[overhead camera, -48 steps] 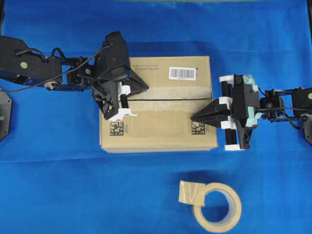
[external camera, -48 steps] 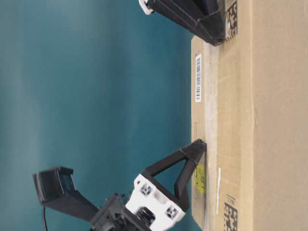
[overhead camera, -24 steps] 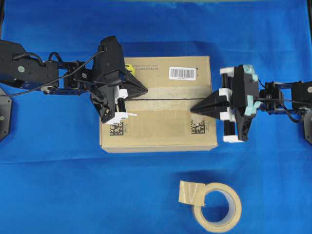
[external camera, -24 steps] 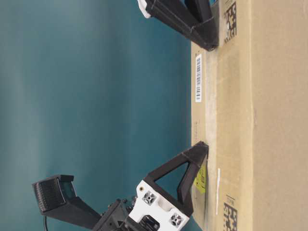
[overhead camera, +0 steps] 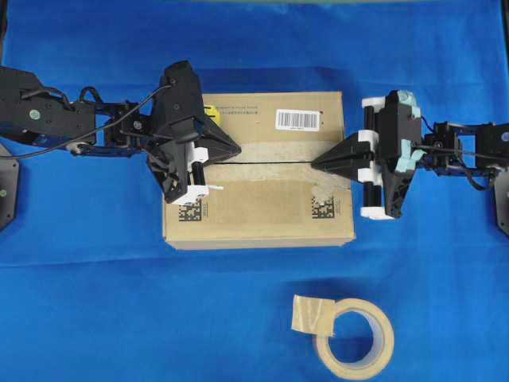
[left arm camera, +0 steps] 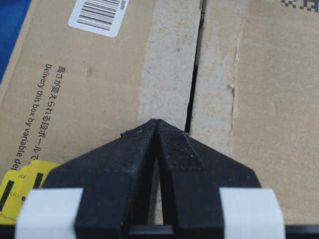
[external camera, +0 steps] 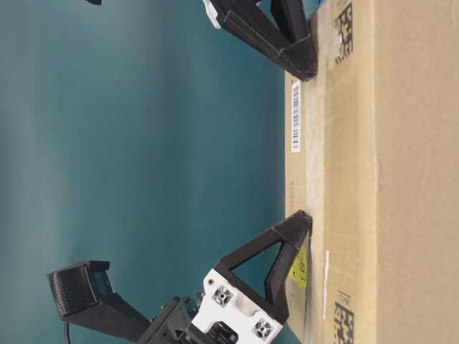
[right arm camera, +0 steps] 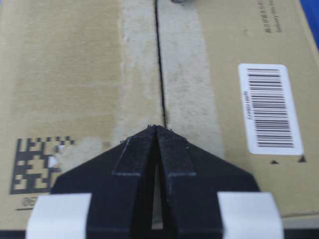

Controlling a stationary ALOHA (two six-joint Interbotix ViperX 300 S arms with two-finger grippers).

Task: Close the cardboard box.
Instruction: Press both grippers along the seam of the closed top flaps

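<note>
Brown corrugated box [overhead camera: 258, 171] sits near the middle of the blue tabletop [overhead camera: 95, 302], a little toward the far edge. Top flaps lie flat and meet along a thin dark seam [overhead camera: 270, 161] running left to right, flanked by pale strips of old tape residue. White barcode label [overhead camera: 297, 119] on the far flap toward the right; yellow sticker [overhead camera: 211, 114] peeks out at the far left corner beside the left arm. Two printed square codes on the near flap, one [overhead camera: 189, 210] toward the left, one [overhead camera: 322, 207] toward the right.

Left gripper [overhead camera: 235, 150] reaches in over the left edge of the box, fingers pressed together to a point, nothing between them. Tip rests at the seam, just on the far-flap side in the wrist view (table-level view shows it touching the cardboard).

Right gripper [overhead camera: 316, 163] comes in over the right edge, likewise pinched to a point with nothing held. Tip lies on the seam line; from the table-level view [external camera: 305, 68] it sits at the box top, contact not certain.

Beige tape roll [overhead camera: 354, 338] lies flat near the front edge, right of centre, well apart from the box, with a loose end [overhead camera: 310, 315] folded up at its left.
</note>
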